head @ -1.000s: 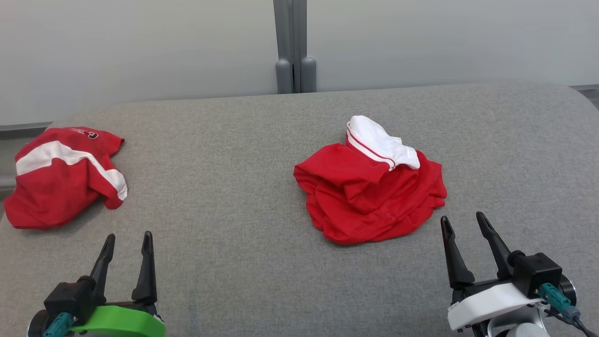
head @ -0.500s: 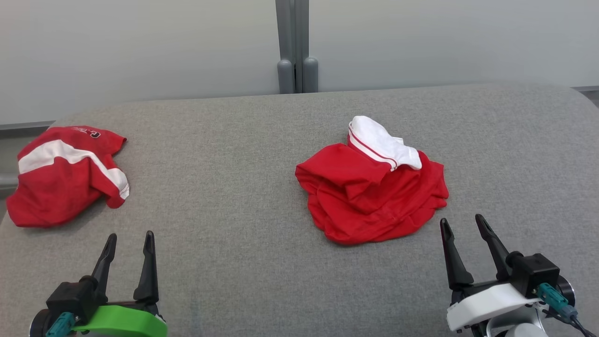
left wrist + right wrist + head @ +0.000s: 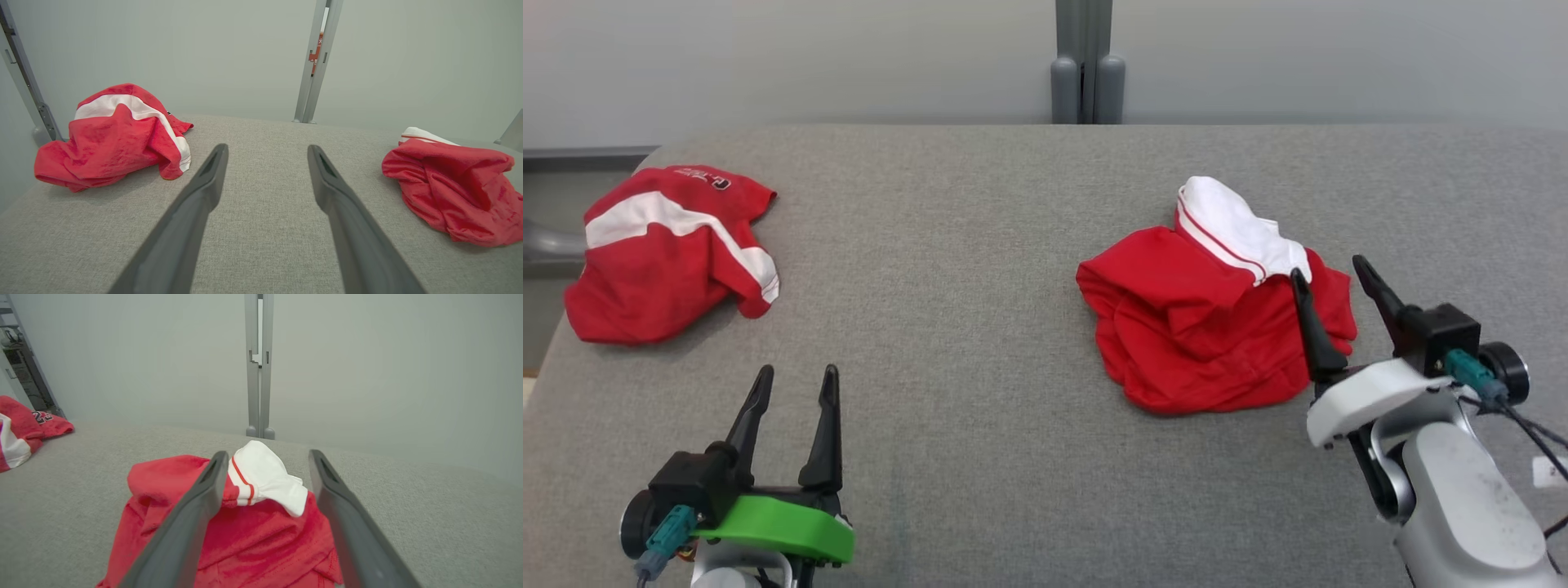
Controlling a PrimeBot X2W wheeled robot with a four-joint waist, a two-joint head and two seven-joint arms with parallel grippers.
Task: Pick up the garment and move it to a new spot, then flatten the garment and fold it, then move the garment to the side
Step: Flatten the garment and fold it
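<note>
Red crumpled soft-knit garment was judged light, limp, non-fragile; right hand hovered spread and empty above it, raised fold by white cuff likeliest pinch point.

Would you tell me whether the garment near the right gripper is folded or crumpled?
Crumpled: the garment lies in a bunched heap with irregular creases.

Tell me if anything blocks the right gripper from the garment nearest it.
Nothing visible does. The right gripper points its open fingers straight at the garment, nothing between them. The other red garment lies far off, at the left end of the table.
</note>
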